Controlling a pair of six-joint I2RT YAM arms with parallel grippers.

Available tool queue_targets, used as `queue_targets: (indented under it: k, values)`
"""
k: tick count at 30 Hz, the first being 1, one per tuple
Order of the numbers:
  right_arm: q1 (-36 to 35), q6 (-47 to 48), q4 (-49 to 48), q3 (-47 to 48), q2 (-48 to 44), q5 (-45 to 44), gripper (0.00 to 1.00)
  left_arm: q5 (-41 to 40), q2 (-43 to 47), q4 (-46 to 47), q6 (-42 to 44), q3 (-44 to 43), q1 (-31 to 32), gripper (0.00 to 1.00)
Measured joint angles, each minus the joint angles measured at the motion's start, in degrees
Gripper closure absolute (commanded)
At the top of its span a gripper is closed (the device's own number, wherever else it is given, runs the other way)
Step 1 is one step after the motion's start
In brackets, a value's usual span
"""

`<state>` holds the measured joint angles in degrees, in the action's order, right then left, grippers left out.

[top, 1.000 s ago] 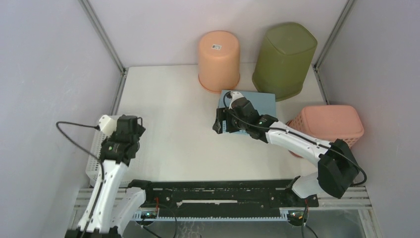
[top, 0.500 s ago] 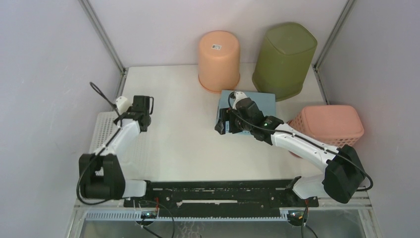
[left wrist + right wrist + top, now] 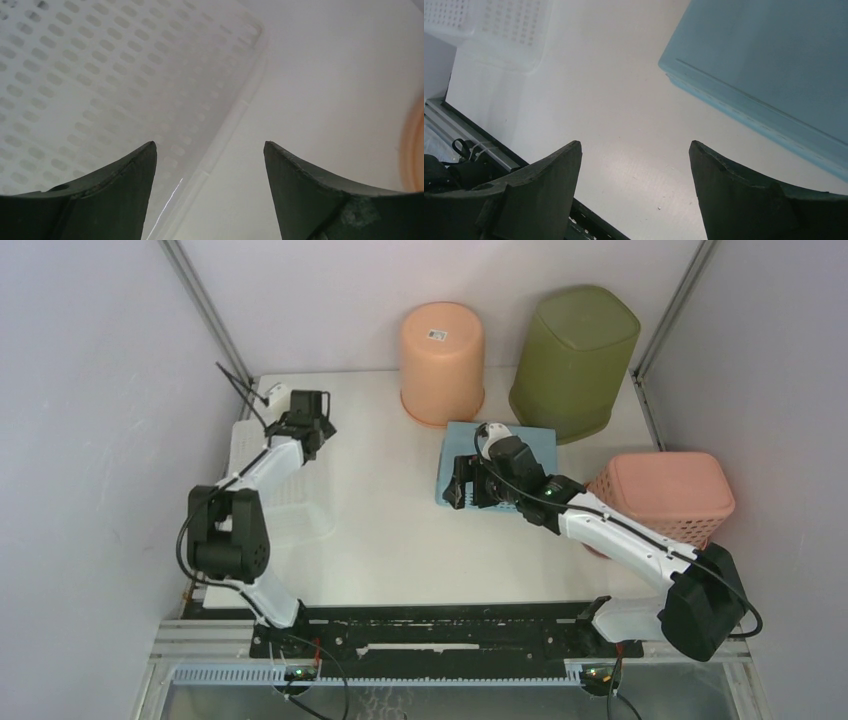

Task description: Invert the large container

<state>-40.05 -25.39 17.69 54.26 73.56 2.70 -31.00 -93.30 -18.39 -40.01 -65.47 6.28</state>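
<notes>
**Top external:** The left gripper (image 3: 316, 408) reaches out over the far end of the large white perforated container (image 3: 285, 490). The container stretches back from the gripper toward the arm's base, on the table (image 3: 380, 540). How far the jaws are parted cannot be made out from here. An orange bucket (image 3: 442, 360) stands base up, off to this gripper's right. The right gripper (image 3: 456, 490) hangs at the left edge of a flat light-blue box (image 3: 528, 445). Beyond that gripper is an olive-green bin (image 3: 575, 360), base up, and behind it along its own arm is a pink basket (image 3: 665, 495), also base up.

**Left wrist:** The left gripper (image 3: 210, 150) has its fingers (image 3: 115, 195) spread wide with nothing between them. The white container (image 3: 100, 75) lies below and to the left, and its rim runs diagonally under the gap. Whether a finger touches it cannot be told. Bare table (image 3: 325, 75) lies under the right finger. The orange bucket's (image 3: 414, 145) edge shows far to the right.

**Right wrist:** The right gripper (image 3: 634, 150) is also spread wide and holds nothing, above bare table (image 3: 624, 100). The blue box (image 3: 774, 65) sits ahead and to the right, clear of the fingers. The white container (image 3: 504, 30) lies well ahead to the left.
</notes>
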Motion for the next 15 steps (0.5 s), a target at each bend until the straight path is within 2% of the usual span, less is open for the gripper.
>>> queue_targets:
  k: [9, 12, 13, 15]
  values:
    - [2.91, -0.02, 0.15, -2.14, -1.44, 0.46, 0.12, 10.08, -15.76, 3.74, 4.48, -18.6, 5.25, 0.14]
    - [4.42, -0.04, 0.13, -3.19, -2.49, 0.87, 0.11, 13.46, -17.11, 4.83, 6.12, -20.48, 5.55, 0.06]
    - [4.87, -0.04, 0.13, -3.48, -2.8, 1.05, 0.1, 14.56, -17.05, 4.96, 6.75, -20.48, 5.57, 0.01]
    - [5.6, -0.02, 0.09, -3.76, -3.34, 1.31, 0.08, 16.65, -16.09, 5.25, 8.15, -20.11, 5.68, 0.0]
